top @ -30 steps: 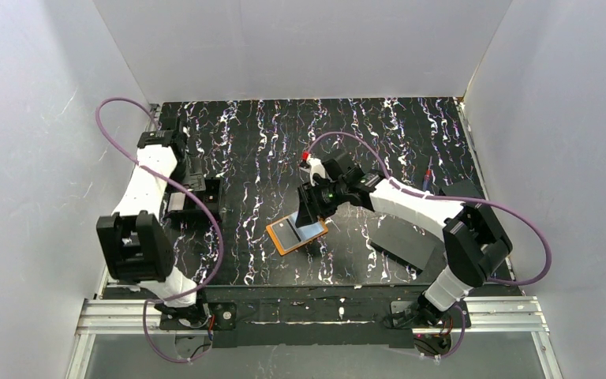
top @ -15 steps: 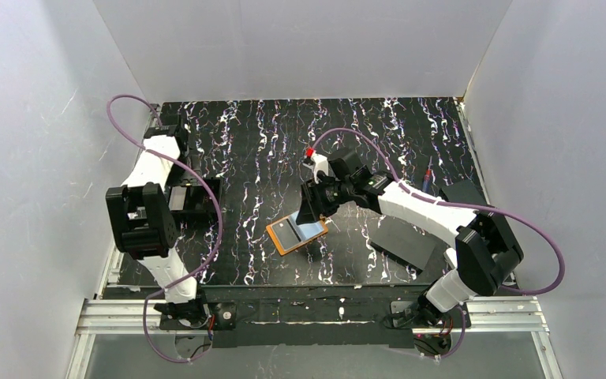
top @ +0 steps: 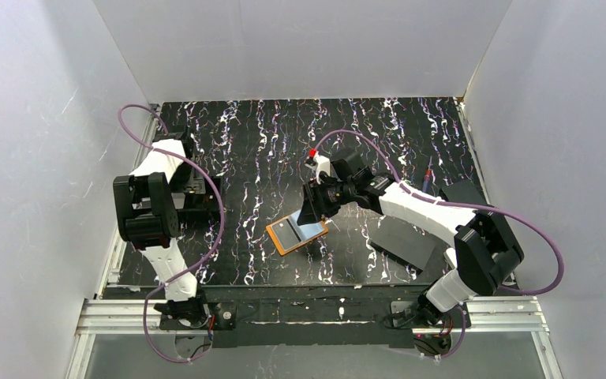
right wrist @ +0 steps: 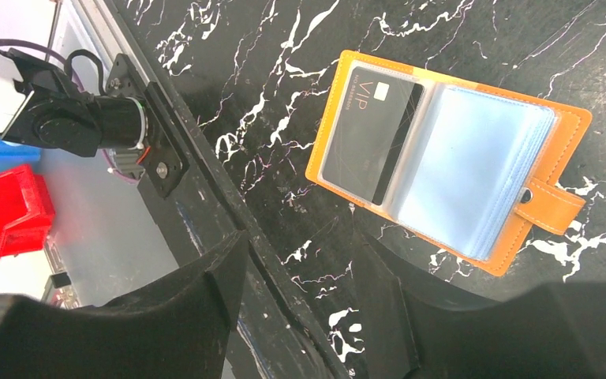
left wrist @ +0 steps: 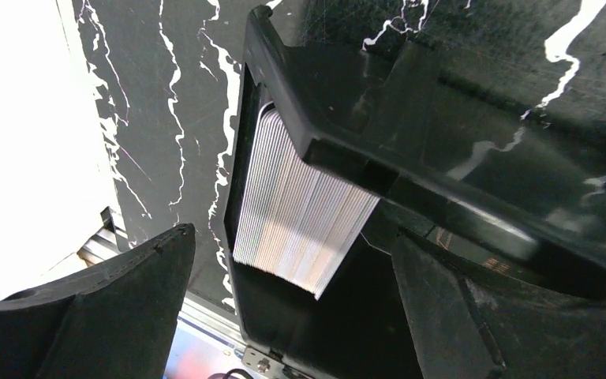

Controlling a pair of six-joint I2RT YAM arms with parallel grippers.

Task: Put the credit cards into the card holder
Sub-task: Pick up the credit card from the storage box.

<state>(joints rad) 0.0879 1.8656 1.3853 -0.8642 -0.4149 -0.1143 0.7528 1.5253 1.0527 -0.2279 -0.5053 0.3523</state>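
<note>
The orange card holder [top: 278, 239] lies open mid-table, its pale grey-blue sleeves [right wrist: 465, 166] facing up. A black VIP card [right wrist: 371, 134] sits in its left sleeve. My right gripper [top: 316, 208] hovers just above the holder's far right corner, open and empty; in the right wrist view [right wrist: 308, 308] its jaws stand a little over half open. My left gripper [top: 196, 195] is at a black card box [left wrist: 284, 103] on the left. A stack of credit cards [left wrist: 300, 213] stands on edge in the box. The left gripper [left wrist: 284, 316] is open around the box's near end and touches no card.
Two flat black rectangles [top: 406, 241] [top: 461, 193] lie at the right, with a red-tipped pen [top: 427, 175] behind them. The table's front rail [right wrist: 173, 150] and a red bin [right wrist: 16, 209] show beyond the holder. White walls enclose the table.
The left arm's elbow has swung up and back while its gripper stays at the card box. The right gripper has shifted slightly right above the holder.
</note>
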